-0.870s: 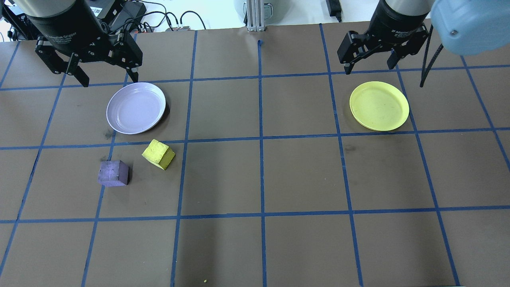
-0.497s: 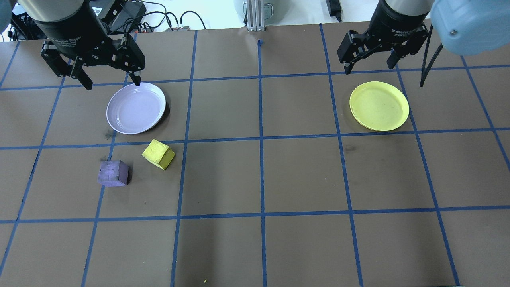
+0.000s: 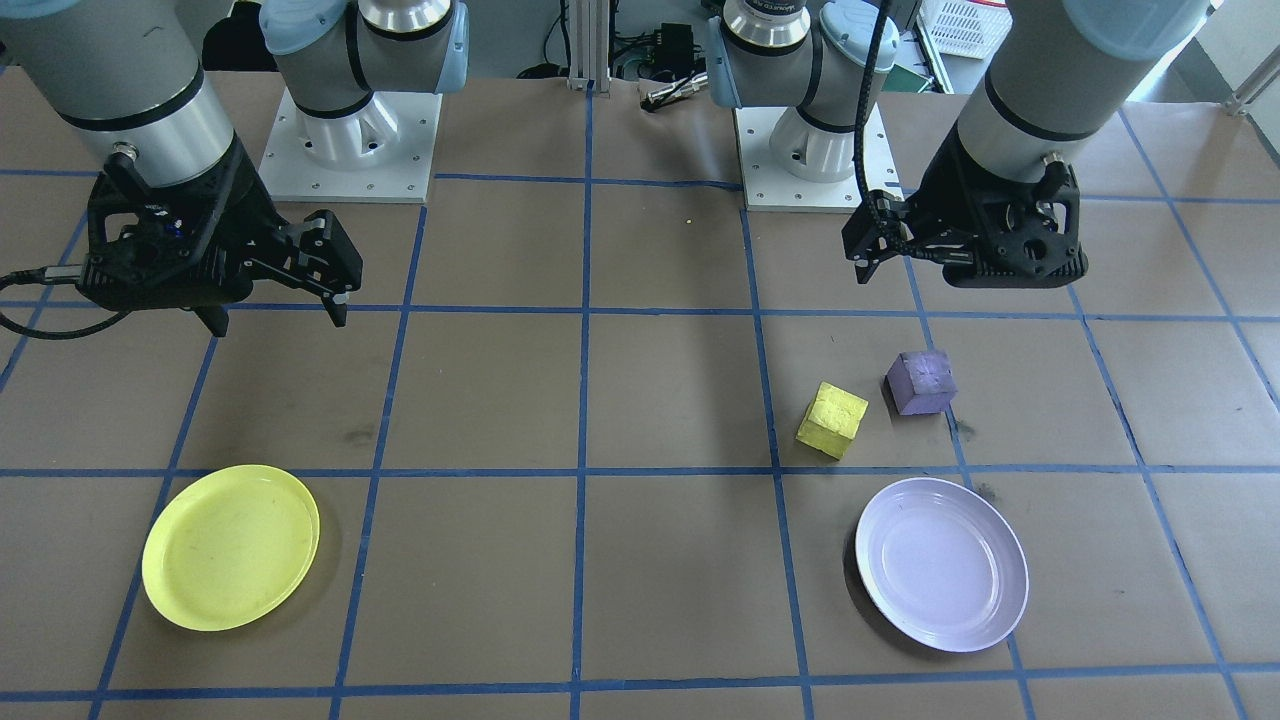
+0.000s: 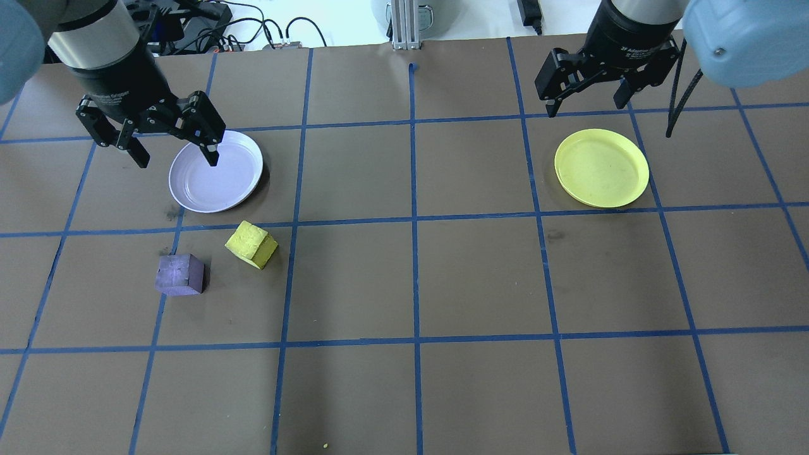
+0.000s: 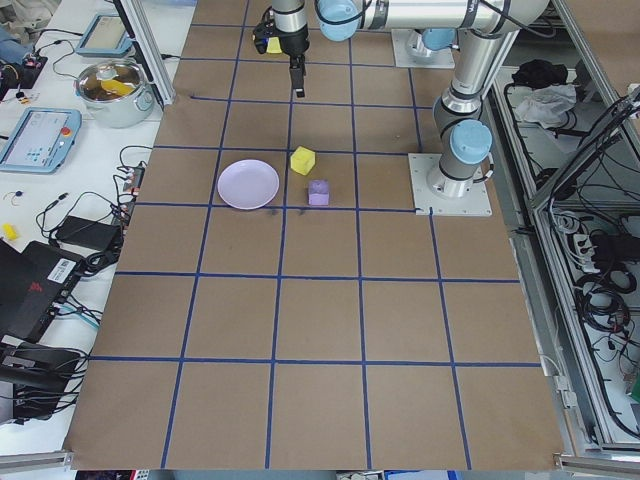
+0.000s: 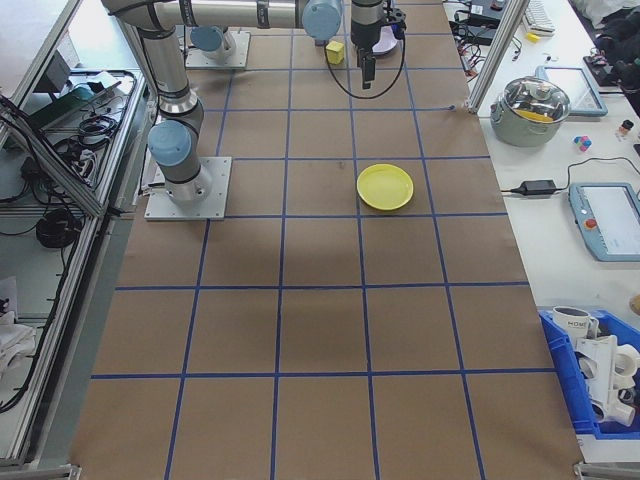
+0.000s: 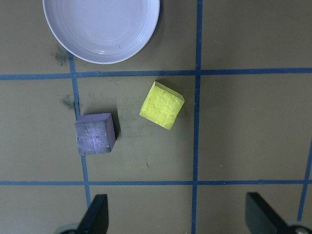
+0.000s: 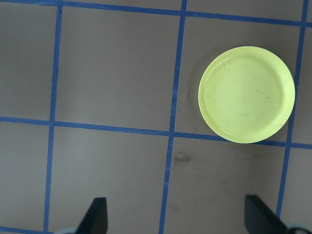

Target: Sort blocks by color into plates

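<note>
The yellow block [image 4: 251,244] and the purple block [image 4: 180,274] rest on the brown table, side by side but apart. The lavender plate [image 4: 218,177] lies just beyond them and holds nothing. Far to the right, the yellow plate [image 4: 602,167] also holds nothing. My left gripper [image 4: 177,161] hangs open high above the blocks. In the left wrist view both the purple block [image 7: 95,133] and the yellow block [image 7: 162,105] lie ahead of its spread fingers. My right gripper [image 4: 586,109] is open and hovers on the robot's side of the yellow plate [image 8: 246,94].
Blue tape lines divide the table [image 4: 480,278] into squares. A black cable [image 4: 679,101] hangs beside the right wrist. The two arm bases [image 3: 350,140] stand at the robot's side. A pot [image 5: 112,88] and tablets sit on the bench off the table's far edge.
My left gripper has moved a little lower, still high above the blocks. The right arm, blocks and plates have not moved.
</note>
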### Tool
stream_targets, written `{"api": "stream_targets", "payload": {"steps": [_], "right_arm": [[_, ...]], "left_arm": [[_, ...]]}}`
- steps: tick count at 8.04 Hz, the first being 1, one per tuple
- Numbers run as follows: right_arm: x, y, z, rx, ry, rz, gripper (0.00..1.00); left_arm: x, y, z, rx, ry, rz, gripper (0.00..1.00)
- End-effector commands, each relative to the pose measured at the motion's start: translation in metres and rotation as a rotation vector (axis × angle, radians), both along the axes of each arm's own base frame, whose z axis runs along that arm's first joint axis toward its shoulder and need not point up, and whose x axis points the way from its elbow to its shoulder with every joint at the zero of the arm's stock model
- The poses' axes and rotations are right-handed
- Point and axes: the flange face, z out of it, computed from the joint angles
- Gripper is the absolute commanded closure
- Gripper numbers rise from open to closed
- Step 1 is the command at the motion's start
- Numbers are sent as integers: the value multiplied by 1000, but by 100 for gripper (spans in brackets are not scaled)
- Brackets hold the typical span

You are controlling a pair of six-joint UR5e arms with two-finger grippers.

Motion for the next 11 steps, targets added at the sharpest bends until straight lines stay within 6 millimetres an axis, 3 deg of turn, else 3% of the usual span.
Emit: {"api": "stream_targets", "payload": {"steps": [1, 2, 3, 4, 7, 9, 10, 11], "right_arm": [[0, -1, -1, 1, 0, 0, 0], [0, 0, 0, 1, 0, -3, 0], [0, 0, -1, 3, -2, -2, 0], [0, 0, 0, 1, -2, -2, 0], [0, 0, -1, 3, -2, -3, 0], [0, 0, -1, 3, -2, -2, 0], [0, -1, -1, 1, -2, 0, 0], [0, 0, -1, 3, -2, 0, 0]], "left_arm": [[43, -12, -64, 47, 21, -56, 0], [59, -12, -78, 39, 20, -37, 0], [90, -9, -105, 96, 32, 33, 0], [110, 5, -119, 122, 46, 74, 0], [173, 9, -140, 151, 28, 264, 0], [189, 7, -153, 171, -32, 322, 0], [193, 3, -171, 197, -55, 323, 0], [198, -16, -192, 141, -72, 319, 0]]}}
